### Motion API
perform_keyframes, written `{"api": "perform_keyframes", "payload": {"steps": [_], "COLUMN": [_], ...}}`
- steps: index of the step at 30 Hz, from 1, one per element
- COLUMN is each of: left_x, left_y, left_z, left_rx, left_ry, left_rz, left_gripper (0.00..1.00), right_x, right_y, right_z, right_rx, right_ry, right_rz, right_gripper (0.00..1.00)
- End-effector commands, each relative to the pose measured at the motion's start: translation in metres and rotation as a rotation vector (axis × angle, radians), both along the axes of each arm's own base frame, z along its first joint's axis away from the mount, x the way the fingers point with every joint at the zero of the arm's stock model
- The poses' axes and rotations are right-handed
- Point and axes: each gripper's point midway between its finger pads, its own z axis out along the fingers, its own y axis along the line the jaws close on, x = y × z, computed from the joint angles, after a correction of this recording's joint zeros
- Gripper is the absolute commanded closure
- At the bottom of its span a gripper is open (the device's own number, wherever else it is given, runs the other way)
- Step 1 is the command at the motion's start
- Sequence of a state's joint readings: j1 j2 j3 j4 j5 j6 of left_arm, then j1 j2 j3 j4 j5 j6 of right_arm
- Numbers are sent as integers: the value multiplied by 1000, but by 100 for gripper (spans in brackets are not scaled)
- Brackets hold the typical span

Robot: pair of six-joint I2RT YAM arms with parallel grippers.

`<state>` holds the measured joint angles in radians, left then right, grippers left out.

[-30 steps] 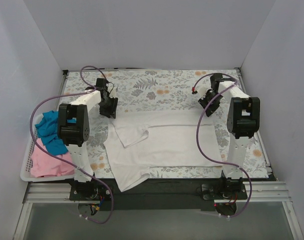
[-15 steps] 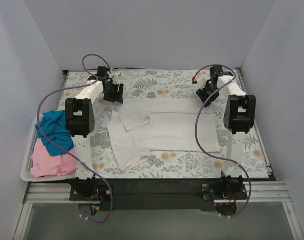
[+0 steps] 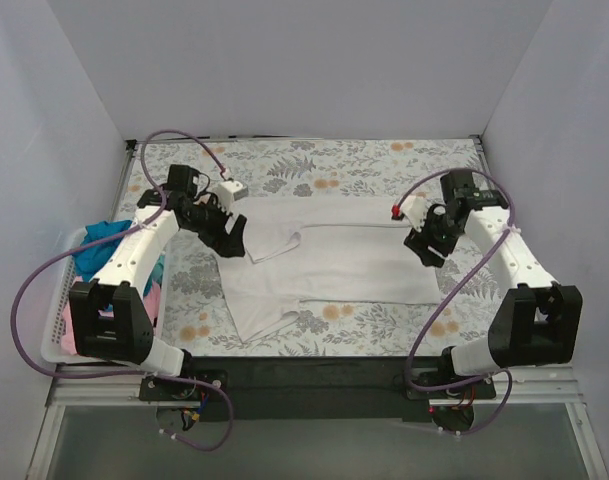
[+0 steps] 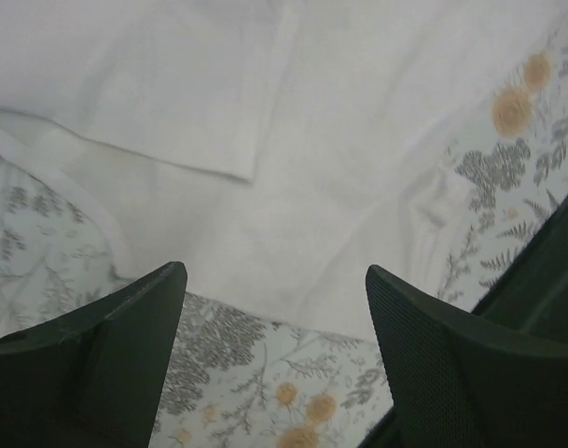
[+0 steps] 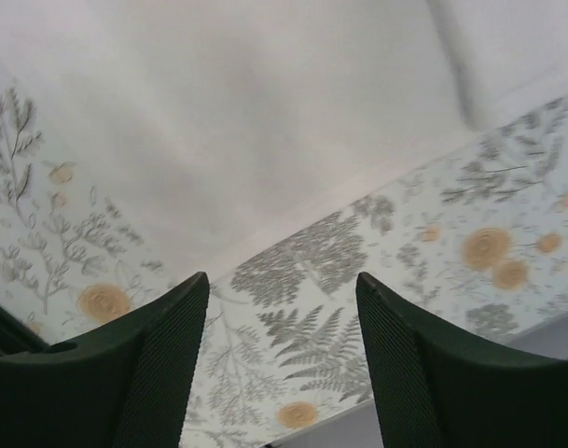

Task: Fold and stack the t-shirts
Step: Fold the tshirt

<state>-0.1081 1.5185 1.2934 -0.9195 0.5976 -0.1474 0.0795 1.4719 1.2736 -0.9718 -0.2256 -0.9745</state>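
The left fingers [image 4: 125, 355] stand wide apart with nothing between them, hanging over the left part of the white t-shirt [image 4: 358, 140], where a sleeve [image 4: 162, 84] lies folded in over the body. The right fingers [image 5: 144, 373] are less wide apart and hold nothing. Below them runs the shirt's right edge, with the floral cover [image 5: 358, 261] showing beside it.

Half a second ago both pairs of fingers were at the shirt's far corners, with the arms stretched out over the counter [image 3: 314, 170]. Now both have drawn back toward the near side and hang higher over the cloth, the left fingers [image 3: 231, 237] above the folded sleeve and the right fingers [image 3: 425, 248] at the right edge. The elbows have swung out to the sides.

The white t-shirt [image 3: 344, 260] lies flat where it did half a second ago, wholly on the cover. A second ago its near part hung over the counter's front edge.

The left arm now crosses the basket [image 3: 52, 335] at the left, so only part of the teal t-shirt [image 3: 94, 255] in it still shows.
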Motion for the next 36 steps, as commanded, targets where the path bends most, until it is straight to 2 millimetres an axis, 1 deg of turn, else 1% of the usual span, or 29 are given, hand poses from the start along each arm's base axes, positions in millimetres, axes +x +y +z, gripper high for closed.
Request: {"api": "perform_keyframes", "payload": {"steps": [1,2,3,4,5,6,7,8,10,11,14,21,23,24,26,28,29,30,31,32,34,35,36], "left_x": [-55,-64,-71,-74,-80,-85,-89,-92,-94,-95,-94,-94,-94,-96,-97,-104,-107,-110,-120,-123,-130,-138,-136], "left_y": [-5,-13,-14,-15,-23,-25,-25,-27,-28,-30,-33,-36,-36,-36,-35,-33,-32,-30,-26,-25,-22,-21,-19], "left_z": [-33,-36,-44,-47,-46,-51,-56,-60,-64,-66,-68,-75,-76,-78,-78,-83,-83,-86,-93,-96,-101,-108,-111], "left_rx": [59,71,82,102,111,122,134,144,147,146,145,155,160,161,172,188,203,217,239,271,300,324,357], "left_ry": [65,60,57,50,35,41,49,57,67,74,80,92,98,105,97,105,87,83,96,74,47,49,12], "left_rz": [-142,-173,-178,-174,-204,-213,-221,-233,-237,-240,-244,-246,-245,-246,-251,-268,-293,-307,-325,-358,-393,-419,-441], "left_gripper": [25,26,30,32,33,33,34,35,35,35,35,35,35,34,32,31,31,31,33,35,36,38,39], "right_x": [-56,-66,-79,-76,-77,-77,-84,-78,-79,-77,-79,-96,-96,-98,-97,-99,-95,-96,-95,-95,-95,-94,-93], "right_y": [-8,-10,-14,-14,-15,-16,-19,-19,-21,-20,-18,-16,-22,-23,-22,-25,-25,-26,-26,-27,-27,-27,-28], "right_z": [-42,-51,-64,-66,-70,-73,-81,-84,-93,-95,-102,-116,-118,-121,-124,-130,-132,-135,-135,-136,-136,-136,-135], "right_rx": [-102,-123,-156,-164,-173,-198,-213,-222,-245,-245,-244,-272,-303,-306,-307,-320,-322,-329,-331,-332,-335,-337,-341], "right_ry": [129,150,173,133,123,112,122,93,98,92,113,137,138,147,143,152,135,142,144,146,148,143,140], "right_rz": [126,133,141,141,144,152,156,158,174,175,178,241,238,239,236,236,232,230,226,222,220,217,216], "right_gripper": [31,40,43,45,48,50,53,55,55,55,58,59,59,59,59,60,62,64,66,72,78,83,88]}}
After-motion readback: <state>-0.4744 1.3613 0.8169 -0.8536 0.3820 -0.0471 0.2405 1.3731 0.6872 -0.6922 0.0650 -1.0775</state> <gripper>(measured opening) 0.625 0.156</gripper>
